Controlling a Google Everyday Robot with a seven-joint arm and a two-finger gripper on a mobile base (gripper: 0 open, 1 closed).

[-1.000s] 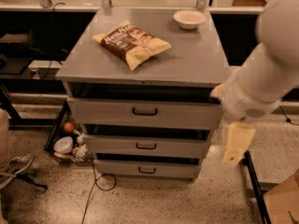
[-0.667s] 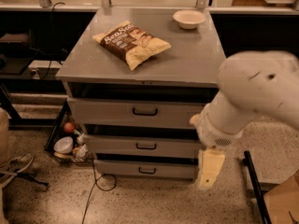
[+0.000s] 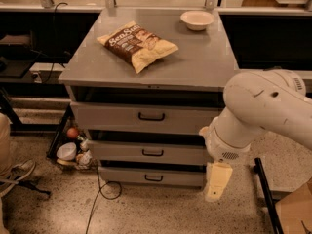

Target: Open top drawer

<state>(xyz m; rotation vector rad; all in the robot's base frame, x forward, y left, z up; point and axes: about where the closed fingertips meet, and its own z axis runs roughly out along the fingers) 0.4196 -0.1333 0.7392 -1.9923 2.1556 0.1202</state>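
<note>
The gripper [image 3: 214, 191] hangs pointing down at the floor, holding nothing; whether it is spread or closed I cannot tell. It sits level with the bottom drawer [image 3: 122, 175], off the cabinet's right front corner. The top drawer [image 3: 107, 117] lies above it and to the left in view. The drawer's bar handle [image 3: 151, 116] runs horizontally, so the gripper must likely rise and swing leftward.

Chip bag [image 3: 138, 45] on counter [image 3: 204, 65]: brand script reads roughly "SunChips"; smaller print too small to tell. Claw [image 3: 217, 182] hangs low at right.
</note>
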